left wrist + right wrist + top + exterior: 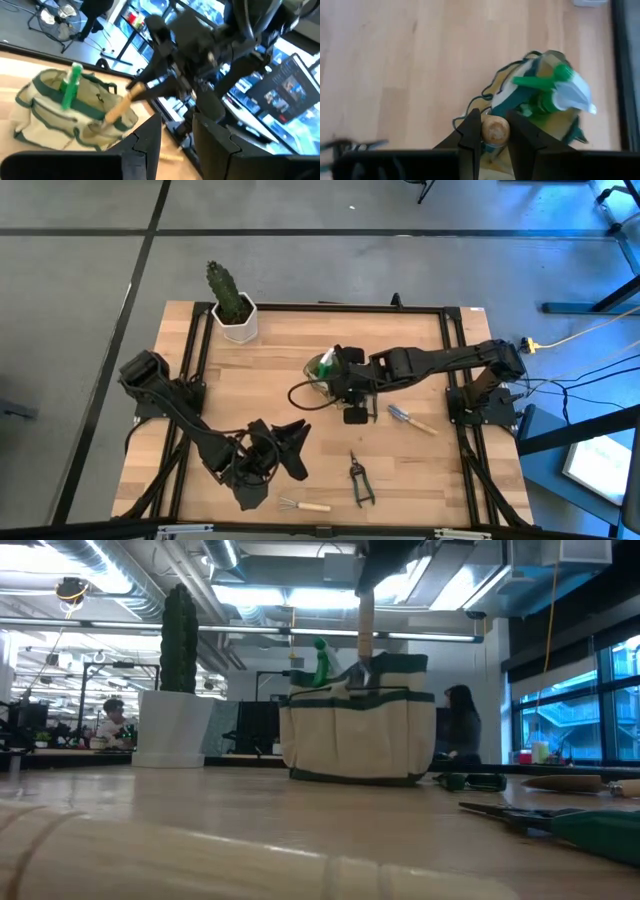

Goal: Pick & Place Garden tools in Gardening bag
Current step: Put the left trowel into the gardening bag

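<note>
Where the left gripper [272,455] waits over the table's near left, fingers parted and holding nothing, leave well alone. Just beside it, towards the front edge: a little wire rake [305,505], probably light and springy in the tines; best taken by the wooden handle. Farther back on the left, a cactus in a white pot [237,312], no part of the job.

At centre, the gardening bag [318,380], soft-sided, likely to sag or slide if nudged, already carrying a green spray bottle [545,85]. Directly above the bag, the right gripper [494,127], clamped narrow on the round end of a wooden-handled tool [495,131], probably a trowel, working end down in the bag's mouth. Judged stiff and light, smooth in the handle, so apt to twist in a loose grip; hold near the handle's end, as here.

Right of centre, lying flat and apart: green-handled pruning shears [360,480], likely heavier and slick in the metal, better taken across the closed handles; then a second trowel [412,420], near the bag, wood-handled likewise.
</note>
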{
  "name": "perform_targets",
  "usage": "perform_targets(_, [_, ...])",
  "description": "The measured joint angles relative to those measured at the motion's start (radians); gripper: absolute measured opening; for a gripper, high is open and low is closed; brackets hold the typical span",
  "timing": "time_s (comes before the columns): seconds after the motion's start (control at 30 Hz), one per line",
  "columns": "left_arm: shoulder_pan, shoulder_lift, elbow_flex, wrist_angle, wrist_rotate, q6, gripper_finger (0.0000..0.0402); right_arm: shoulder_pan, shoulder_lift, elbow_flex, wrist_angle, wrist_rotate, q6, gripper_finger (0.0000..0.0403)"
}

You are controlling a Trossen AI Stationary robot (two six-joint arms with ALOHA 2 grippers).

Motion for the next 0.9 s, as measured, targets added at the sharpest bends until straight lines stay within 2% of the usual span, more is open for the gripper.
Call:
perform_targets(0.13, [0.011, -0.015, 0.000, -0.001, -0.019, 0.001, 0.0106, -0.038, 0.000, 0.000, 0.001, -0.080, -0.078, 0.0068])
perform_targets(0.4, [0.015, -0.036, 0.000, 0.000, -0.038, 0.008, 0.0106, -0.083, -0.006, -0.001, -0.002, -0.141, -0.181, 0.0068])
perform_targets(0.53, [0.020, -0.036, 0.000, 0.000, -0.051, 0.003, 0.0106, -0.084, -0.009, -0.015, -0.004, -0.108, -0.192, 0.0068])
perform_targets(0.9, [0.065, -0.037, 0.000, 0.059, -0.053, 0.044, 0.0106, -0.110, -0.160, -0.248, 0.164, -0.088, -0.214, 0.0068])
